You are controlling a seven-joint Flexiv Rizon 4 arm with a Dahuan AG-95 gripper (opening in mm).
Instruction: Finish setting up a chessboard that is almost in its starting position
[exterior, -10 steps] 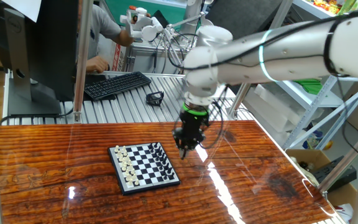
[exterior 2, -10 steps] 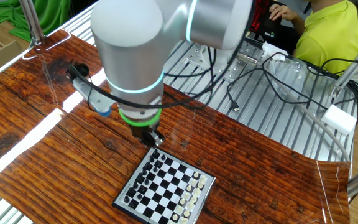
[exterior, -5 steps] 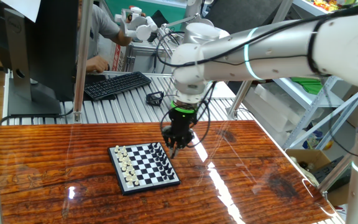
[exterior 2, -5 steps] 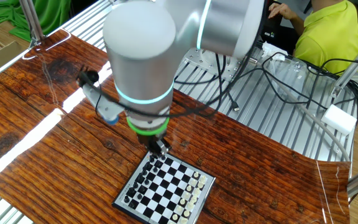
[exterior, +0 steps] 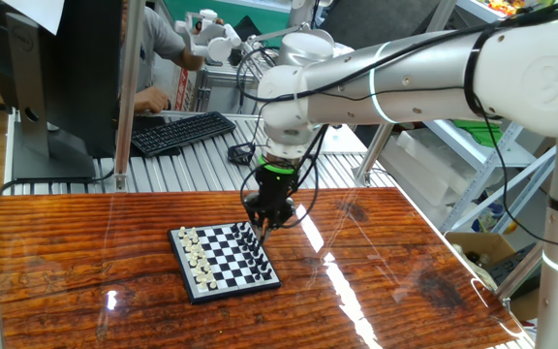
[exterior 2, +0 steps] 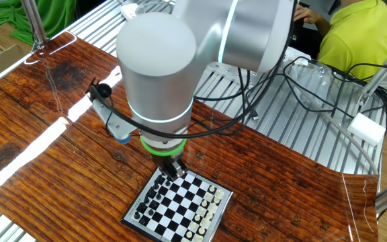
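Note:
The small chessboard (exterior: 223, 256) lies on the wooden table, with white pieces along its left edge and black pieces (exterior: 256, 250) along its right edge. It also shows in the other fixed view (exterior 2: 180, 205). My gripper (exterior: 263, 225) hangs point-down over the far right corner of the board, just above the black rows. In the other fixed view the gripper (exterior 2: 173, 169) is over the board's far corner. Its fingers stand close together. Whether a piece sits between them is too small to tell.
A black keyboard (exterior: 182, 132) and a small black object (exterior: 241, 152) lie on the metal slats behind the table. A person (exterior 2: 352, 37) sits at the far side. Cables (exterior 2: 301, 87) lie on the slats. A monitor (exterior: 66, 78) stands at the back left.
The gripper has moved left from above the bare table right of the board to over the board's black side. The board has not moved.

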